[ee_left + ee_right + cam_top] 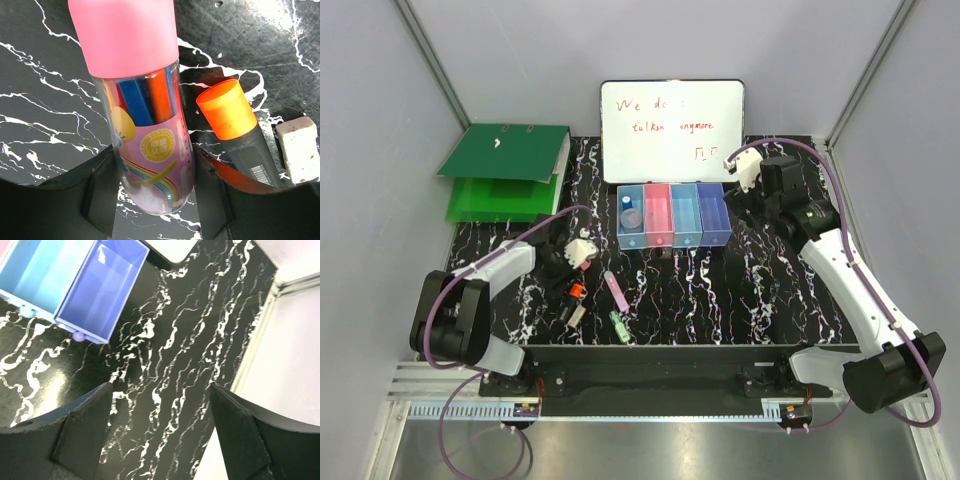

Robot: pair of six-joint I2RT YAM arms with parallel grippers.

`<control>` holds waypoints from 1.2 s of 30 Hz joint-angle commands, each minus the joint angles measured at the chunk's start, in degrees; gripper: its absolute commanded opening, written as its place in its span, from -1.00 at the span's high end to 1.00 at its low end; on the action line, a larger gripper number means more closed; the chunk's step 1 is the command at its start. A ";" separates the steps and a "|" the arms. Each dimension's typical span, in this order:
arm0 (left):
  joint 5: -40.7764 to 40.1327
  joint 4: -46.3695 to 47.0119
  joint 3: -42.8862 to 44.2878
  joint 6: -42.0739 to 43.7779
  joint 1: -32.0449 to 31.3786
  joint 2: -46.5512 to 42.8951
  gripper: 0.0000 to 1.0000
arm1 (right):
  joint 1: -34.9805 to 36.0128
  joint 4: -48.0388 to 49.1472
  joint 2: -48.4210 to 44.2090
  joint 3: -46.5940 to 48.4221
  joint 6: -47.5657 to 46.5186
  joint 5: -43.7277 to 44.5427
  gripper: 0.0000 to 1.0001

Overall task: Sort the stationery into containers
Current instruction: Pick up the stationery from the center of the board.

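Note:
My left gripper (pixel 152 172) is shut on the pink-capped tube (pixel 142 100), a clear tube of coloured pens, with a finger on each side of its lower end. The orange-red piece (pixel 227 110) lies just right of it, with the small grey-white block (pixel 299 147) beyond. From above, the left gripper (pixel 565 272) is just left of the orange-red piece (pixel 574 291); the lilac stick (pixel 616 291) and green clip-like piece (pixel 617 324) lie to its right. The four joined bins (pixel 672 243) stand mid-table; the blue-capped bottle (pixel 630 212) lies in the leftmost. My right gripper (pixel 735 205) is open and empty beside the purple-blue bin (pixel 107 315).
A white whiteboard (pixel 671 115) with red writing stands behind the bins. A green ring binder (pixel 505 170) lies at the back left. The table's right edge and a metal frame rail (pixel 260 335) run close to the right gripper.

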 commanded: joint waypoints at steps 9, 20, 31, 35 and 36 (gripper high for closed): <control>4.22 2.17 9.84 -0.57 0.23 -12.57 1.00 | -0.39 -9.44 0.97 9.42 14.41 -25.13 -0.84; 7.04 2.08 18.01 0.31 -5.21 -20.48 1.00 | -5.40 -9.27 8.97 18.64 25.06 -49.49 -0.83; 11.34 4.54 25.57 -1.80 -14.18 -18.73 1.00 | -5.66 -1.72 17.14 24.18 36.48 -67.86 -0.80; 13.80 4.98 28.03 -2.68 -19.00 -16.01 1.00 | -5.66 0.22 19.08 27.17 37.72 -67.52 -0.80; 13.89 4.98 28.47 -2.07 -20.15 -15.48 1.00 | -5.58 0.31 19.87 27.52 38.07 -67.69 -0.79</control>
